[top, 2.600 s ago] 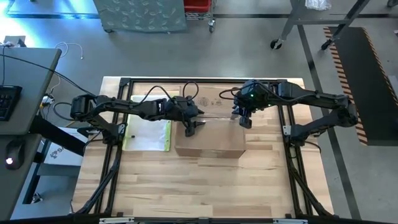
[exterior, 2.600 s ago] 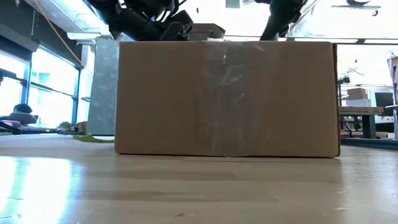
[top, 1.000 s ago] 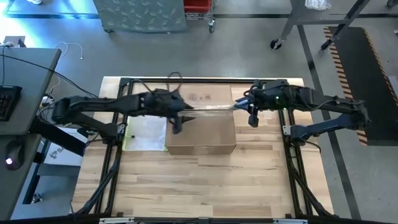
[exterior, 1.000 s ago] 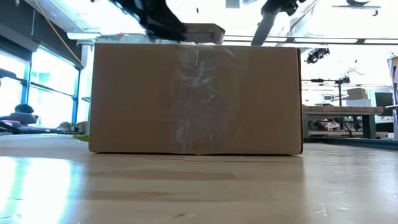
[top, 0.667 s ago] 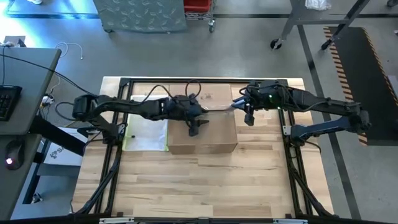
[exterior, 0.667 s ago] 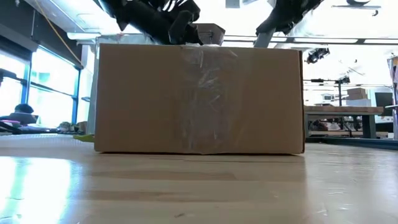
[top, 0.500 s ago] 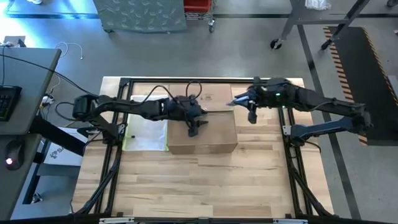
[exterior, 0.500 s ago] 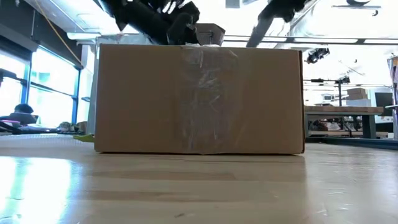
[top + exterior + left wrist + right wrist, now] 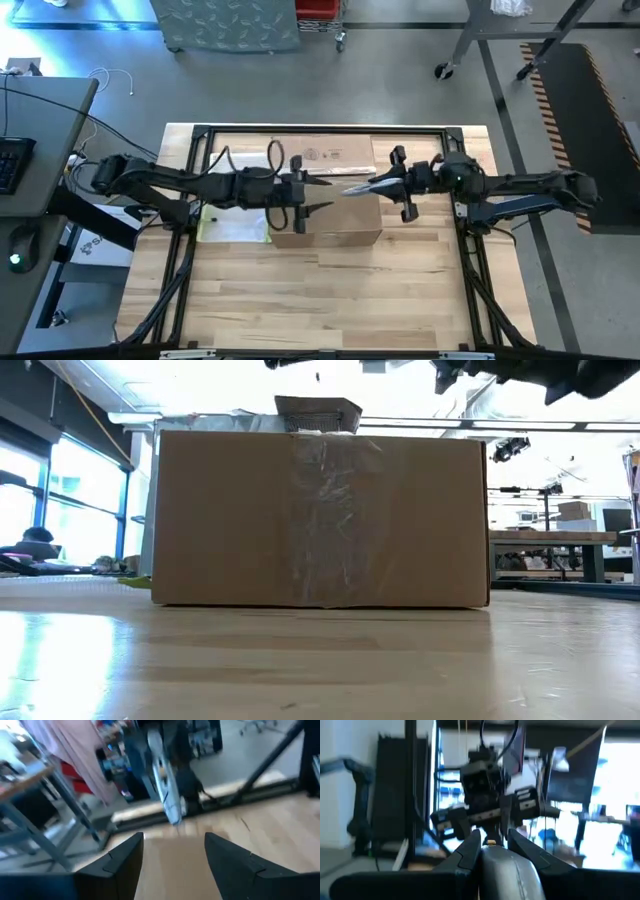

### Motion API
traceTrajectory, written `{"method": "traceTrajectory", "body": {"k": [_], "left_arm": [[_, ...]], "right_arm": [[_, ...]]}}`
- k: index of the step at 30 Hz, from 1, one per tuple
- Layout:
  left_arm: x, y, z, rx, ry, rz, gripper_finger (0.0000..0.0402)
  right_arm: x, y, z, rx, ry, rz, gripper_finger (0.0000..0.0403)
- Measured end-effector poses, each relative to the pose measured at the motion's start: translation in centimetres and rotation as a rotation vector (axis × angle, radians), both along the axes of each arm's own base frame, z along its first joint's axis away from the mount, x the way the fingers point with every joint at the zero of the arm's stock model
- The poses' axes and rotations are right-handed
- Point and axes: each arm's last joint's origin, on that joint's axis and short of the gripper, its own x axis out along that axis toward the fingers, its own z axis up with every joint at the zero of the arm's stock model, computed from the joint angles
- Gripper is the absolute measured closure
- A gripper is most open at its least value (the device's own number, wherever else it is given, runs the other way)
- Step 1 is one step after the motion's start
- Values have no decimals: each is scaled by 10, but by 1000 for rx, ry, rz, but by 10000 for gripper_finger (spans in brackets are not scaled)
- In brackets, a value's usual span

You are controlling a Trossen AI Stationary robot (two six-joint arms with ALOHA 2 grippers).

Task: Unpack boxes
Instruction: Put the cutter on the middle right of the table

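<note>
The brown cardboard box (image 9: 325, 215) (image 9: 230, 520) stands on its base in the middle of the table. Its far flap (image 9: 325, 155) lies open and shows dark symbols. My left gripper (image 9: 318, 193) (image 9: 174, 855) hovers level over the box top, pointing toward the table's right, open with nothing between its fingers. Facing it from the right, my right gripper (image 9: 376, 185) (image 9: 492, 842) is shut on a grey metal tool (image 9: 355, 187) (image 9: 164, 785), a utility knife by its look. My right gripper pinches one end of the knife between its two fingers. The fingers come nearly level from the table's right. The knife's free end (image 9: 348, 188) sticks out past the fingertips toward my left gripper, above the box top.
A flat clear sleeve with a yellow edge (image 9: 235, 225) lies on the table just left of the box. A black frame (image 9: 200, 130) runs round the table. Bare wood (image 9: 330, 295) stretches along the near side. A desk (image 9: 40, 130) stands off the left edge.
My right gripper has risen and tipped from pointing down to nearly level, facing left; the knife now sticks out free from its fingers. My left gripper has moved toward the right over the box and tipped up to level. The box has shifted a little to the left.
</note>
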Motion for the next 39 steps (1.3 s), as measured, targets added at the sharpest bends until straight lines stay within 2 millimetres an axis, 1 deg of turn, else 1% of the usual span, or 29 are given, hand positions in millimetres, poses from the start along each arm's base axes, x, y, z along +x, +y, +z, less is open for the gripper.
{"method": "traceTrajectory", "body": {"k": [2, 3, 7, 11, 14, 17, 20, 23, 26, 27, 31, 35, 37, 39], "left_arm": [[4, -3, 0, 1, -33, 30, 205], [6, -3, -2, -10, -42, 44, 203], [17, 4, -8, -123, -96, 60, 197], [30, 10, -26, -178, -53, 51, 193], [34, 12, -31, -190, -59, 55, 196], [35, 12, -31, -193, -63, 55, 213], [35, 11, -33, -198, -54, 52, 245], [35, 12, -32, -199, -56, 45, 289], [35, 11, -32, -203, -58, 43, 345], [35, 10, -31, -202, -59, 38, 352], [34, 5, -32, -220, -59, 56, 351], [31, -1, -32, -292, -39, 69, 351], [29, -6, -25, -322, 10, 85, 351], [29, -11, -13, -345, 93, 107, 351]], "right_arm": [[5, 1, -3, 4, -33, 5, 345], [9, 1, -6, 6, -22, 5, 345], [22, 0, -15, 23, 30, -33, 345], [30, 1, -19, 19, 47, -40, 345], [32, 1, -20, 20, 57, -39, 345], [33, 1, -21, 20, 58, -42, 345], [33, 1, -21, 12, 57, -46, 345], [33, 0, -21, 17, 58, -62, 337], [33, -1, -21, 14, 63, -85, 332], [33, 0, -21, 13, 62, -84, 332], [33, 0, -21, 9, 67, -80, 329], [29, 0, -22, -33, 129, -98, 307], [24, 0, -16, -43, 176, -104, 288], [15, 1, -4, -57, 214, -105, 265]]}}
